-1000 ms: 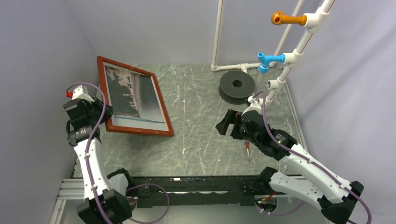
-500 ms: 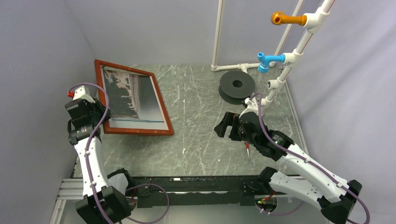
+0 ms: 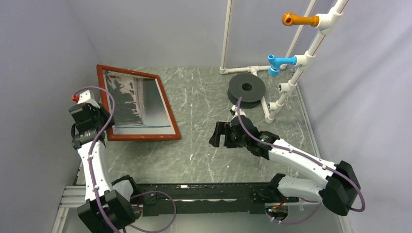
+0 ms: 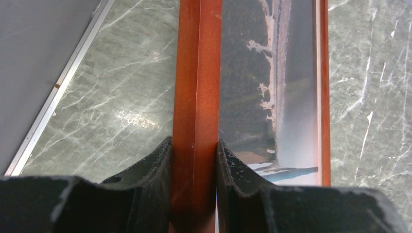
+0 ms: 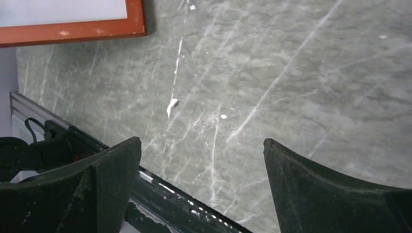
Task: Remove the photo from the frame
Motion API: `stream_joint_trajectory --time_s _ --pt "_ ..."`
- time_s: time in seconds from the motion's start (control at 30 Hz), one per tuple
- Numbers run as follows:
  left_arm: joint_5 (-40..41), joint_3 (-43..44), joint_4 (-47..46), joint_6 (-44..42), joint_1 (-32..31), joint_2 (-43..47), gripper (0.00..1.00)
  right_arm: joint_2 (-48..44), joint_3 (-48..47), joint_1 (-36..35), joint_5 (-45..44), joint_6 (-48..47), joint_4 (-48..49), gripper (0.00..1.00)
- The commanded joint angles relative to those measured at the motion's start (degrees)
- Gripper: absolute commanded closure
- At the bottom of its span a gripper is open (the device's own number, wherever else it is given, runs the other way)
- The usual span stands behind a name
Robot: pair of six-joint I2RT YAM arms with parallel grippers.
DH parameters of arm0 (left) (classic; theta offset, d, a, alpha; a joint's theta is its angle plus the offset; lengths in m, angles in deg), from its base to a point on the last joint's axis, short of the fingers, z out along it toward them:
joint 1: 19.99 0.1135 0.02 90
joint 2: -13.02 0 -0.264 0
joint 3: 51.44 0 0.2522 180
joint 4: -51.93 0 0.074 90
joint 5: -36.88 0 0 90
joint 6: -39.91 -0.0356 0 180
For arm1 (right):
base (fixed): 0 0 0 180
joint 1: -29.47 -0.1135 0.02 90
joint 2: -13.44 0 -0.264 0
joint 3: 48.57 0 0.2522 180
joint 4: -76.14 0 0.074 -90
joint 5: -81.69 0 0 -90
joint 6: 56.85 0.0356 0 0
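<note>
The reddish-brown wooden frame (image 3: 165,104) stands tilted at the left of the table, its left side raised. The photo (image 3: 136,99), dark grey and whitish with pale edges, sits inside it. My left gripper (image 3: 103,116) is shut on the frame's left rail (image 4: 195,97); both black fingers (image 4: 150,167) press its sides. The photo (image 4: 272,87) shows to the right of that rail. My right gripper (image 3: 217,135) is open and empty over the middle of the table, right of the frame. The frame's lower rail (image 5: 73,30) shows at the top left of the right wrist view.
A black spool (image 3: 247,90) lies at the back right. A white pipe stand (image 3: 291,73) with a blue fitting (image 3: 278,62) and an orange fitting (image 3: 296,19) rises at the right. Grey walls close in left and back. A black rail (image 3: 204,191) runs along the near edge.
My right arm has stretched left, carrying its open gripper toward the frame. My left gripper has lowered the frame's left rail slightly.
</note>
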Motion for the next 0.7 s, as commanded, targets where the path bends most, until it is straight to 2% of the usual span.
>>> stream_joint_trajectory --time_s 0.0,0.2,0.4,0.5,0.67 --pt "8.58 -0.56 -0.07 -3.88 0.58 -0.05 1.0 3.79 -0.4 -0.25 4.46 -3.0 9.32 0.02" --pt "9.06 -1.46 -1.11 -4.7 0.41 0.05 1.0 18.24 -3.36 -0.26 9.78 -3.12 26.68 0.02" --pt "10.45 -0.69 -0.19 -5.36 -0.87 0.31 1.0 33.32 -15.48 -0.63 11.07 -2.28 25.29 0.04" --pt "10.05 -0.24 0.03 -5.31 -1.36 -0.15 1.0 36.44 -17.73 -0.88 10.86 -3.67 24.45 0.03" --pt "8.05 1.81 1.9 -4.52 -1.6 0.11 0.99 36.69 -17.97 -1.76 10.49 -9.99 25.09 0.02"
